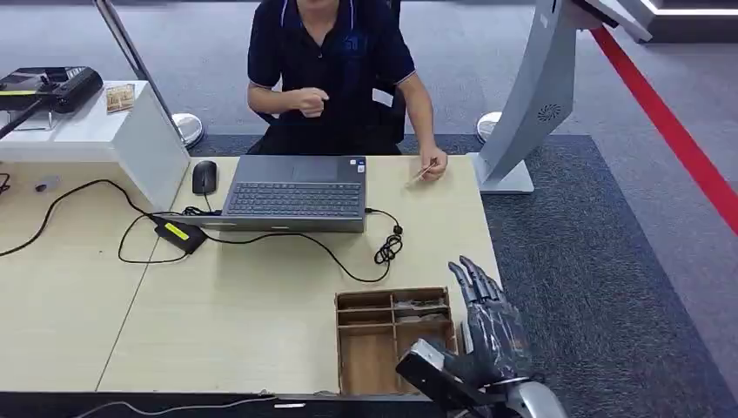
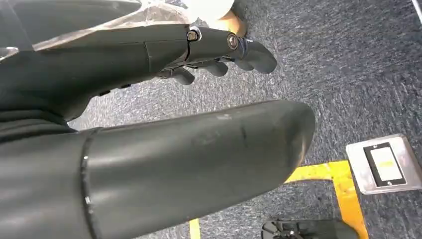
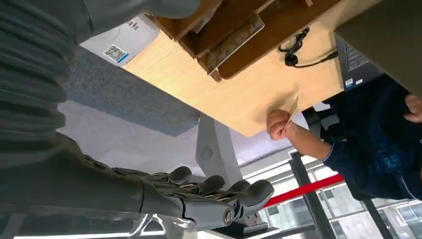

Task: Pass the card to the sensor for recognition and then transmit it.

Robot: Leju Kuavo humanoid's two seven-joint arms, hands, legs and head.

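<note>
spanning most of the head view: light wooden table (image 1: 261, 305), with a grey carpet (image 1: 609, 287) lying beyond its right edge. standing on that carpet just past the table's far right corner: grey sensor stand (image 1: 531, 96), leaning away from the table. sitting behind the far edge: person in a dark blue shirt (image 1: 335, 61), one fist raised at the chest. resting open at the far middle of the table: grey laptop (image 1: 296, 193), with a black mouse (image 1: 204, 177) just beside it and a black cable (image 1: 387, 248) trailing from it. sitting at the near edge: wooden compartment box (image 1: 393, 335).

hovering beside the box, past the table's right edge: right hand (image 1: 487, 331), fingers straight, close together, pointing away, holding nothing. hanging over carpet in the left wrist view: left hand (image 2: 214, 50), fingers open and extended, nothing visibly gripped.

being pinched between the fingers of the person's hand (image 1: 431, 164) near the table's far right corner, close to the sensor stand: card (image 1: 421, 173), tilted, well apart from both robot hands.
</note>
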